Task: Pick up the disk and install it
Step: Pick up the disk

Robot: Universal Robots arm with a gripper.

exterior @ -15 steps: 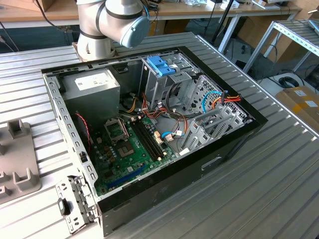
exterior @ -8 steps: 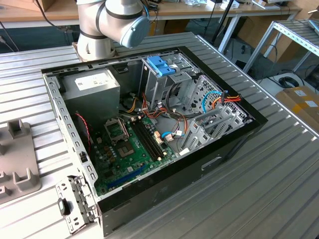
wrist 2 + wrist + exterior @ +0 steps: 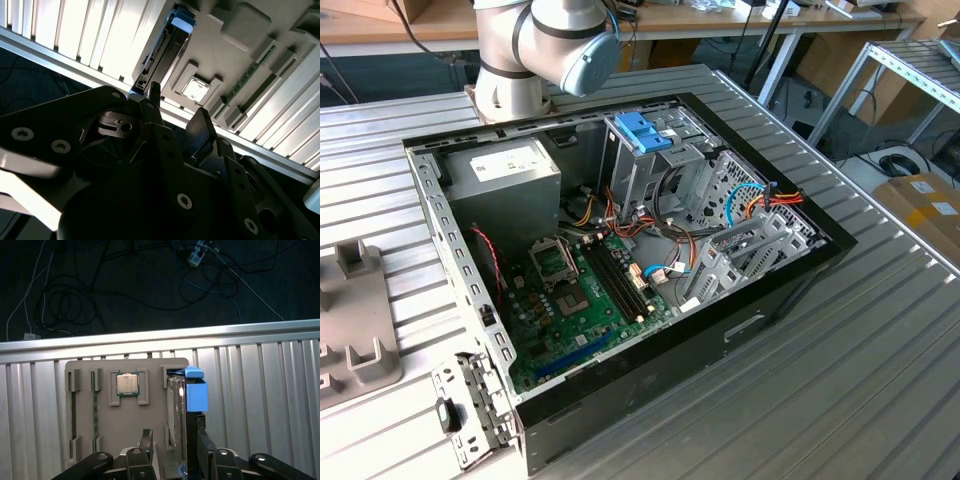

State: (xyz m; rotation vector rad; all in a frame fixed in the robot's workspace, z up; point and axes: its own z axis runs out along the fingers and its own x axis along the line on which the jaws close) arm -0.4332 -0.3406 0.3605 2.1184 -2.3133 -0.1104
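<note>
The disk [image 3: 176, 400] stands on its edge in a slot of a grey holder tray [image 3: 100, 420], with silver metal sides and a blue carrier frame along one side. In the second wrist view the disk [image 3: 162, 55] reaches away from my black fingertips. My gripper [image 3: 174, 440] is open and hovers over the disk's near end, one finger on each side, not closed on it. In the second wrist view the gripper [image 3: 177, 100] has its fingers spread the same way. The open computer case [image 3: 620, 250] lies on the slatted metal table, with a metal drive cage [image 3: 655, 165] inside.
The holder tray [image 3: 350, 330] sits at the exterior view's left edge and also holds a processor chip [image 3: 127, 384] and two memory sticks [image 3: 74, 415]. Inside the case are a grey power-supply box [image 3: 510, 175], a green motherboard [image 3: 570, 300] and loose cables. The table edge [image 3: 160, 337] lies beyond the tray.
</note>
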